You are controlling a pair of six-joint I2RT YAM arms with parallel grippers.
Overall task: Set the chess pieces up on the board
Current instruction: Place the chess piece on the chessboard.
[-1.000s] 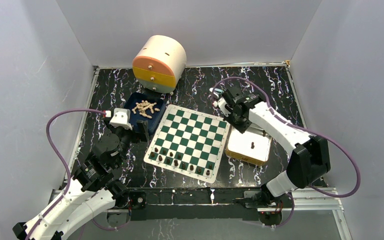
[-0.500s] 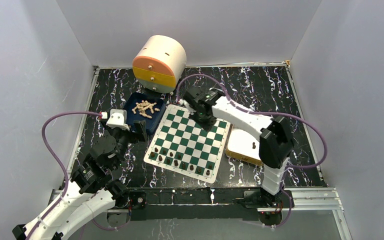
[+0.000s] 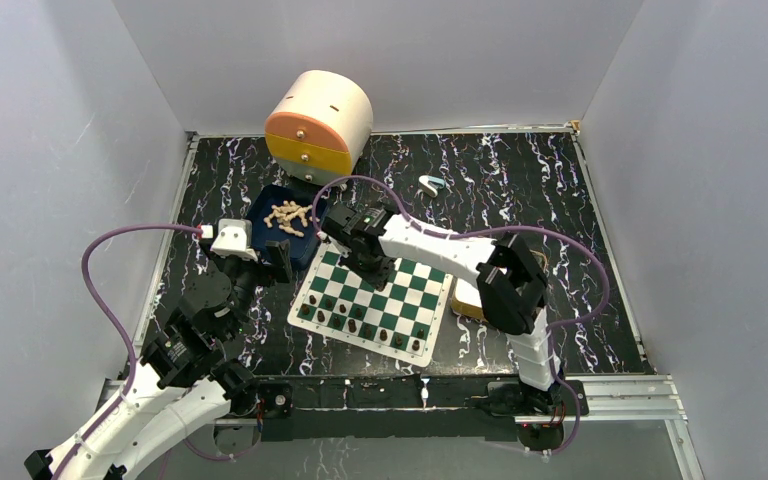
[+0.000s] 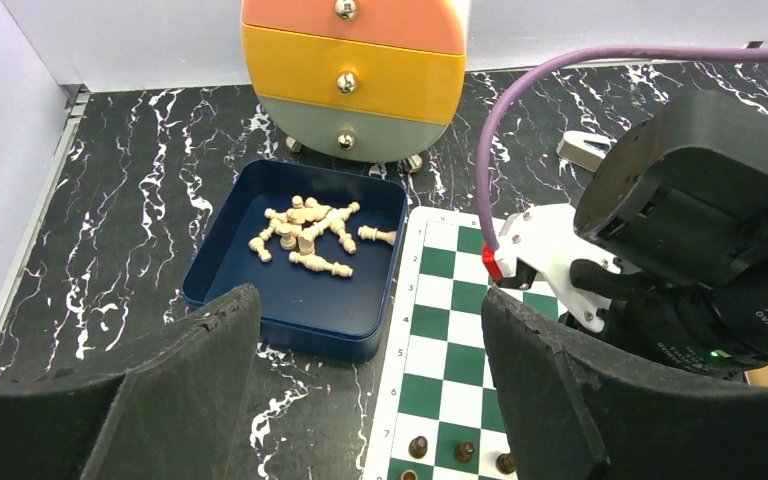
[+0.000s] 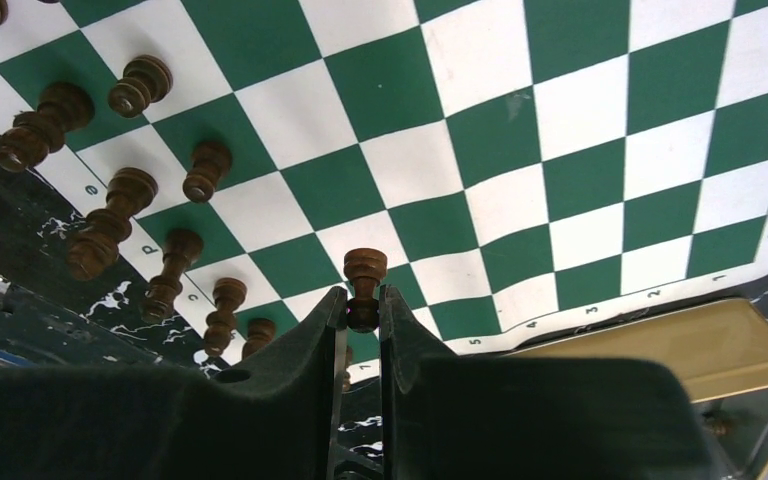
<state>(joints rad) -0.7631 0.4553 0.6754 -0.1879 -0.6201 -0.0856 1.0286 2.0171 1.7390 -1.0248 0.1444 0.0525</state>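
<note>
Board (image 3: 401, 297): flat on the table (image 3: 520, 180), between the two arms
Right end effector (image 5: 363, 308): narrow, pinching one dark brown piece (image 5: 365, 268) at its fingertips, above the board's squares
Left end effector (image 4: 365, 300): wide, holding nothing, over the table near the blue tray (image 4: 222, 235)
Dark pieces (image 3: 358, 318): upright along the board's near rows
Pale pieces (image 4: 305, 232): lying heaped in the blue tray, just beside the board's far left corner

The green and white board (image 3: 400, 295) lies flat. On its near rows stand the dark brown pieces (image 3: 360, 322), all upright. Above the board, one dark piece (image 5: 364, 280) is pinched in the right gripper (image 5: 363, 318). Beside the board, the pale pieces (image 4: 305, 235) lie in a blue tray (image 4: 220, 270) (a loose heap).
</note>
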